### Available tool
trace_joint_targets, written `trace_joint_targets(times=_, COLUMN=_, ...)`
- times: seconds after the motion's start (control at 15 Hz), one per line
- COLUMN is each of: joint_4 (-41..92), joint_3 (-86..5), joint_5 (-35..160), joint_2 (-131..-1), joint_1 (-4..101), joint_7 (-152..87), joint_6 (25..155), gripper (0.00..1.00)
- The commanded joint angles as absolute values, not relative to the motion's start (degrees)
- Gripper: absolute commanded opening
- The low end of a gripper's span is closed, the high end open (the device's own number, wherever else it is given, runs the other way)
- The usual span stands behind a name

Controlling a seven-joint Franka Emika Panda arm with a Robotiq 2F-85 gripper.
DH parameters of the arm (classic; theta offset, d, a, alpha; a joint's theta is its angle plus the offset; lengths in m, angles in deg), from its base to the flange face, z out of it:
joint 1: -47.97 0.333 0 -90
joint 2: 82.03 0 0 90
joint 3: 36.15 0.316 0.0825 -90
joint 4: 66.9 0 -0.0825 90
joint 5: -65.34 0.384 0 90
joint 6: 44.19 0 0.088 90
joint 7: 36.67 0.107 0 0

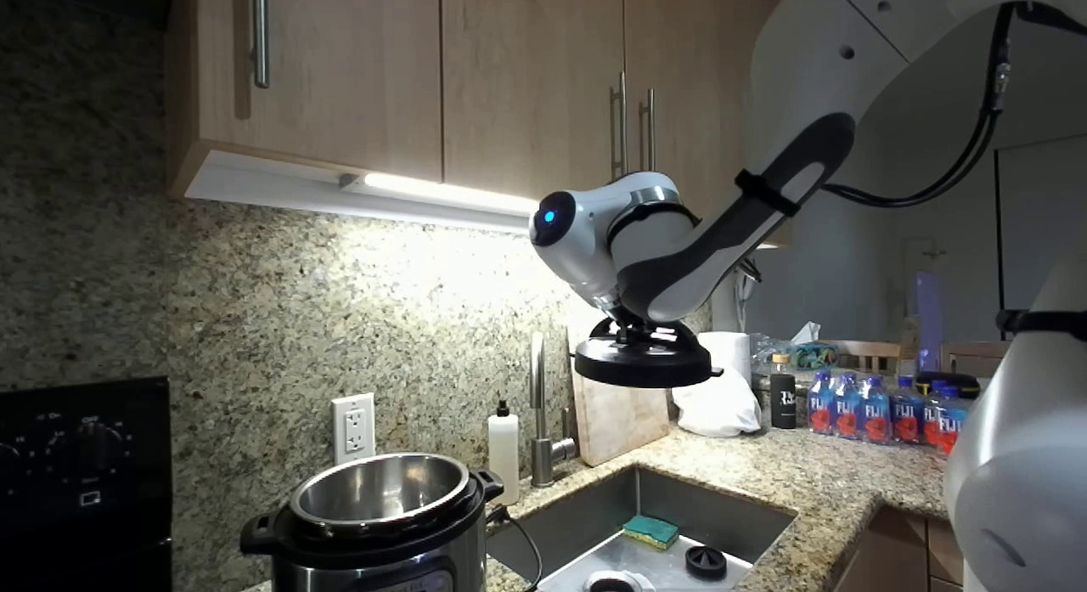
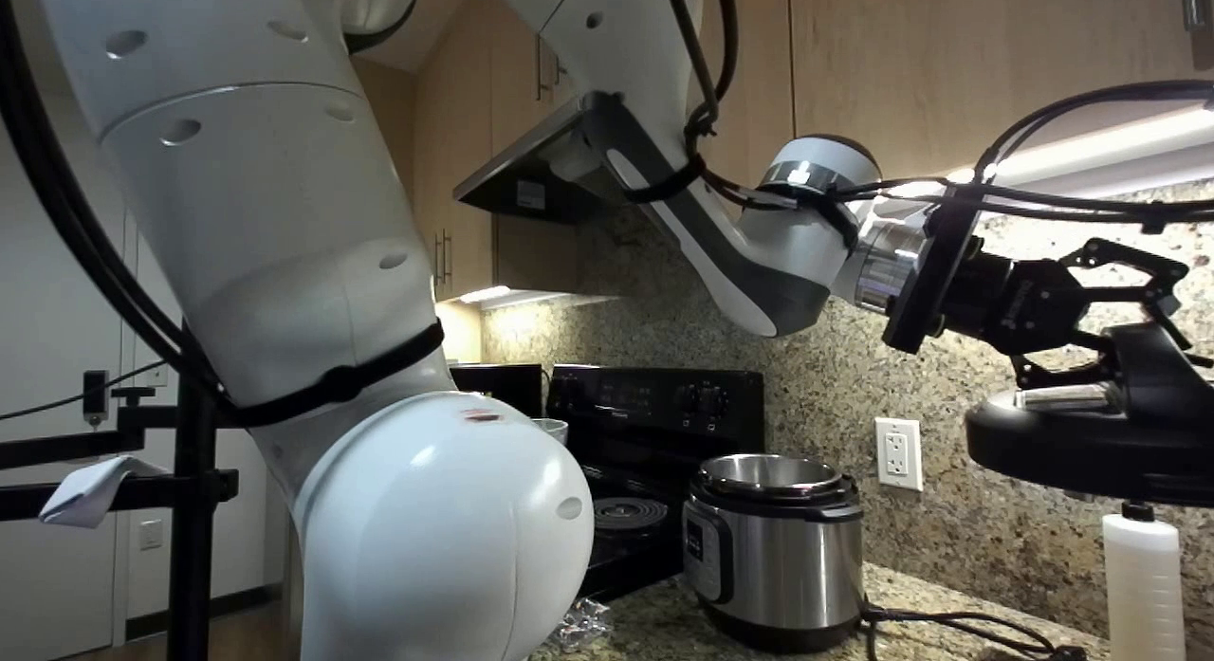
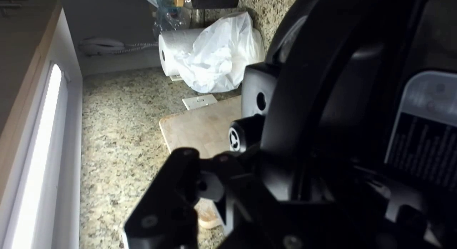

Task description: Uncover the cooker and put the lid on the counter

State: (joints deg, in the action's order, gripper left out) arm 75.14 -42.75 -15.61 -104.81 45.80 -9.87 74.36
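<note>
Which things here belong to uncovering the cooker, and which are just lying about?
Job: cooker, lid in the gripper, counter.
Lying about: sponge, cutting board, white bag, paper roll, water bottles, dark bottle, white bottle.

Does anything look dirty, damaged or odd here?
Yes: in an exterior view, a small reddish mark stands out against the robot's white joint; stain or scrape, I can't tell. The lid held in mid-air fits the task.
</note>
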Motion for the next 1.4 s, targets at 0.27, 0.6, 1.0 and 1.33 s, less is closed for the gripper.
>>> trace_joint_targets(times=0.27, joint_4=75.56, joint_3=-43.67, joint_5=-15.19, joint_2=-103.42, joint_1=44.58, joint_7=-9.84, joint_6=74.69, gripper=0.04)
trace_joint_targets(times=0.6, joint_4=76.24, joint_3=-42.85, joint_5=-15.76, joint_2=-101.60, joint_1=44.97, joint_7=-8.91, joint_6=73.90, gripper=0.01)
trace_joint_targets(times=1.0, joint_4=74.45, joint_3=-44.81, joint_5=-20.09, joint_2=-95.13, joint_1=43.00, joint_7=-7.83, joint_6=76.24, gripper=0.01)
trace_joint_targets(times=1.33, joint_4=66.89, joint_3=-49.84, joint_5=-24.66, joint_2=-89.26, joint_1=38.67, joint_7=-8.78, joint_6=82.52, gripper=0.01)
